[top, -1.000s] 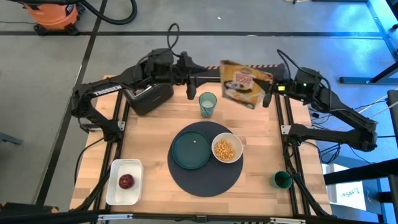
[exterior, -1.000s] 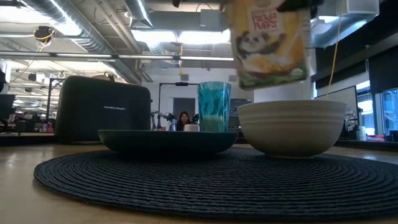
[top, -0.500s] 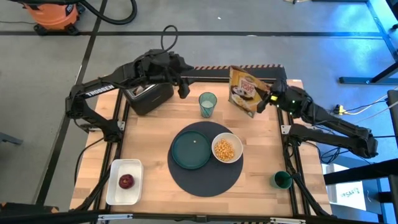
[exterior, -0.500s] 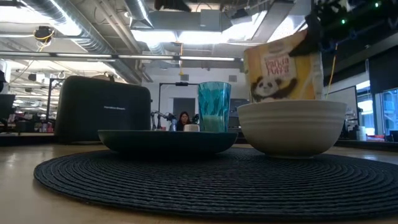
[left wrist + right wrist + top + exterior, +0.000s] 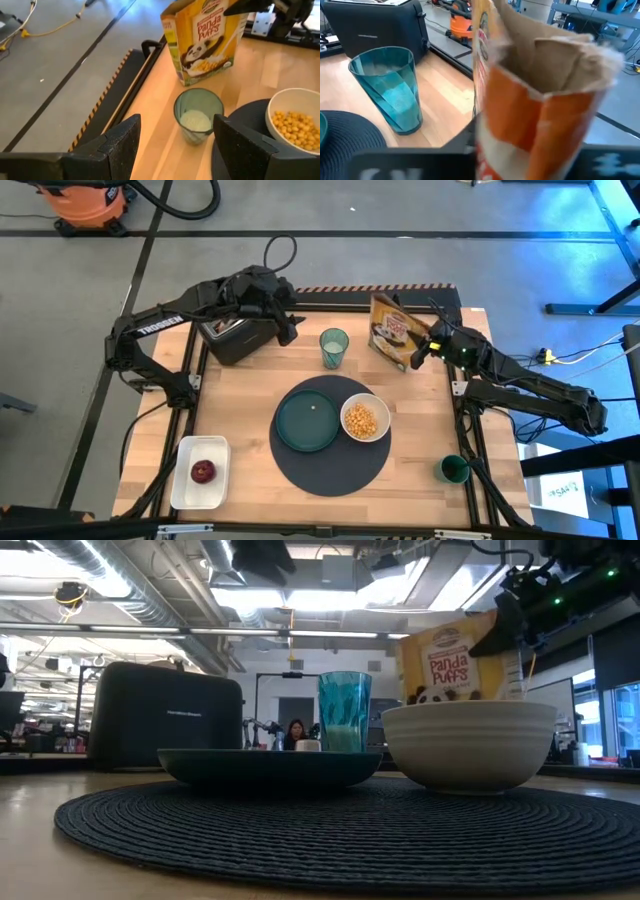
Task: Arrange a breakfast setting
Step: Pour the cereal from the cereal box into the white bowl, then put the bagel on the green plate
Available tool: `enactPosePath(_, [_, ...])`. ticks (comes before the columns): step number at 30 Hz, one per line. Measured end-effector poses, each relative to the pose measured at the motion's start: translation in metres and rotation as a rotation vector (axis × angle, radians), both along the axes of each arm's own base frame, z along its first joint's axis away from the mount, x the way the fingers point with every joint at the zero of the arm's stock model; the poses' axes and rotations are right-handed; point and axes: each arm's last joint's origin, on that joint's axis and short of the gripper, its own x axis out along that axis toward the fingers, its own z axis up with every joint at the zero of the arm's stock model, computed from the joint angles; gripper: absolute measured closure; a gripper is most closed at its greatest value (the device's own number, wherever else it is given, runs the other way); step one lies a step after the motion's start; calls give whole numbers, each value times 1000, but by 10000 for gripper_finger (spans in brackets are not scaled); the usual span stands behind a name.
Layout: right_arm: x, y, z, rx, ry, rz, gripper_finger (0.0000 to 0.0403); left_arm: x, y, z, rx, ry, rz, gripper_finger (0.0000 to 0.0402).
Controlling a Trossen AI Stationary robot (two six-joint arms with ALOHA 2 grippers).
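The large round dark-blue woven mat (image 5: 330, 442) lies at the middle of the wooden table (image 5: 250, 395). On it the round teal plate (image 5: 307, 421) and the white ribbed bowl (image 5: 365, 418) sit side by side, nearly touching; the bowl holds yellow puffed cereal (image 5: 360, 419). The small dark-green mug (image 5: 453, 470) stands off the mat near the table's right front corner. A red fruit (image 5: 203, 471) rests in a white rectangular tray (image 5: 184, 490) at the left front corner.

The right gripper (image 5: 420, 352) is at the far right of the table, clamped on the top edge of a yellow and orange cardboard cereal box with a panda on its front (image 5: 393, 330). The box stands roughly upright on the table, its open top flaps close in front of that arm's camera. The bowl is nearer the front of the table than this gripper, well apart from it.

A clear teal tumbler with white liquid in its bottom (image 5: 334, 347) stands between the two grippers, near the box but not touching it.

The left gripper (image 5: 287, 331) hovers at the far left, fingers (image 5: 118, 145) spread wide apart and holding nothing. A black toaster (image 5: 235, 336) sits just beside it, toward the table's left edge, and the tumbler is near it on the other side.
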Motion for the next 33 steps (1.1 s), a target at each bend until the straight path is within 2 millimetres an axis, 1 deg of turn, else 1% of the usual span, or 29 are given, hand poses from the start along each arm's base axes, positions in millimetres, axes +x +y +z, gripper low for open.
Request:
enactPosePath(7, [-5,2,4,39,-76,-22,248,-3,5,-1,-5,19,15,157])
enactPosePath(10, [-9,4,9,37,-117,-35,218,-5,6,0,-6,14,19,157])
enactPosePath(12, [-12,6,18,17,-155,-34,206,-8,6,2,-3,5,20,157])
enactPosePath(17, [-19,9,43,-50,-223,-33,197,-15,4,10,8,-34,21,157])
enactPosePath(22, [-23,11,61,-92,-255,-25,196,-16,6,15,10,-86,39,157])
enactPosePath(25, [-25,13,69,-104,-286,-3,196,-12,9,18,53,-115,67,157])
enactPosePath(28, [-24,14,75,-121,-333,45,196,-4,11,19,88,-150,71,157])
enactPosePath(33, [-21,16,82,-143,-401,160,196,6,11,28,104,-286,46,157])
